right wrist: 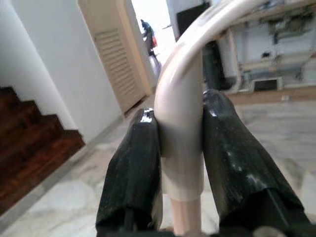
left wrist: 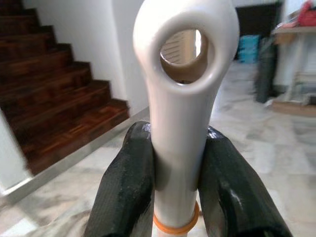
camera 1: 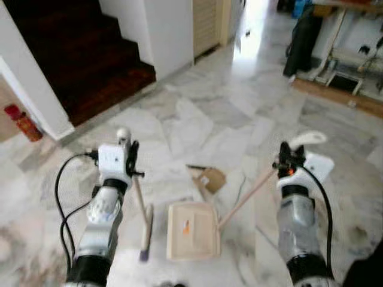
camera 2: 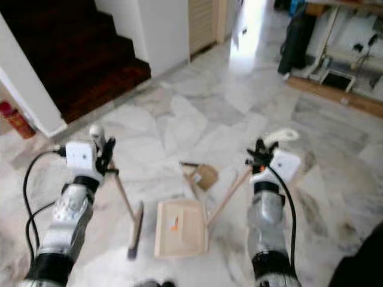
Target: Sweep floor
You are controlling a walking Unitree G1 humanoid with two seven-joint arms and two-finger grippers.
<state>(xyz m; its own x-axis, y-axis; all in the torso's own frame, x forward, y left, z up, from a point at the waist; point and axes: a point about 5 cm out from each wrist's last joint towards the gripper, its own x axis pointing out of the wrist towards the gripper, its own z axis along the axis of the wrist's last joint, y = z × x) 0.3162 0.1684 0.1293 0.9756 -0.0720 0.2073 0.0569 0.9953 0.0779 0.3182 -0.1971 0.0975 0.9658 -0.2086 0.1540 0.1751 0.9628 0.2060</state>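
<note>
My left gripper (camera 1: pixel 128 156) is shut on the white handle of a small broom (camera 1: pixel 143 212), whose head rests on the marble floor just left of the dustpan. In the left wrist view both black fingers (left wrist: pixel 123 187) clamp the broom handle (left wrist: pixel 180 98) below its hanging loop. My right gripper (camera 1: pixel 285 160) is shut on the long wooden handle of the cream dustpan (camera 1: pixel 191 230), which lies flat on the floor between my arms. The right wrist view has the dustpan handle (right wrist: pixel 180 128) pinched between its fingers. A small orange scrap (camera 1: pixel 186 226) lies in the pan. A brown cardboard piece (camera 1: pixel 210 179) lies just beyond it.
Dark wooden stairs (camera 1: pixel 78 54) rise at the back left beside a white wall. A red object (camera 1: pixel 23 122) stands by the left wall. A louvred door (camera 1: pixel 206 24) and a lit corridor lie ahead. Furniture and a dark bag (camera 1: pixel 302 39) stand at the far right.
</note>
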